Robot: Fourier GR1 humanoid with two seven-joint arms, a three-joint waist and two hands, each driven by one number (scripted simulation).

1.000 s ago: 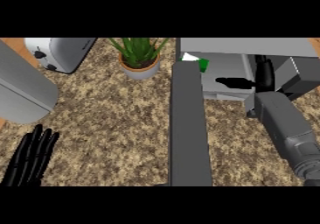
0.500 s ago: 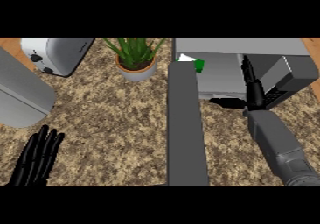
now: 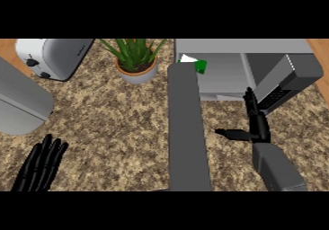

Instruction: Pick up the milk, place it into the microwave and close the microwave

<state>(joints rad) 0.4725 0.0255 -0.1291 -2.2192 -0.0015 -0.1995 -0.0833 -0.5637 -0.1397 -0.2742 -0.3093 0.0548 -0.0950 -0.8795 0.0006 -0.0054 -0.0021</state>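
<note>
- Milk carton [image 3: 193, 64] sits inside the microwave [image 3: 240, 47], way over at the left end of the cavity. Only its white top and a green side peek out past the door's far edge.
- The microwave door [image 3: 188, 130] is swung wide open, sticking out toward the viewer as a long grey slab across the middle of the bench [image 3: 114, 121].
- Right hand [image 3: 255, 123] is just in front of the microwave opening, right of the door. Its fingers [image 3: 249, 101] are straight and pressed together, pointing up toward the cavity, with the thumb [image 3: 227, 133] sticking out sideways to the left. It isn't holding anything, and it's well apart from the milk.
- The microwave's dark control panel side [image 3: 286, 85] is just right of those fingertips; can't tell if they actually touch it.
- Left hand [image 3: 41, 164] is down in the lower left corner, fingers straight and slightly spread, just resting there over the bench.
- Other stuff on the speckled bench: a toaster [image 3: 51, 56] at upper left, a potted plant [image 3: 135, 60] with spiky green leaves just left of the microwave, and a big grey rounded thing [image 3: 15, 105] at the left edge that I can't identify.
</note>
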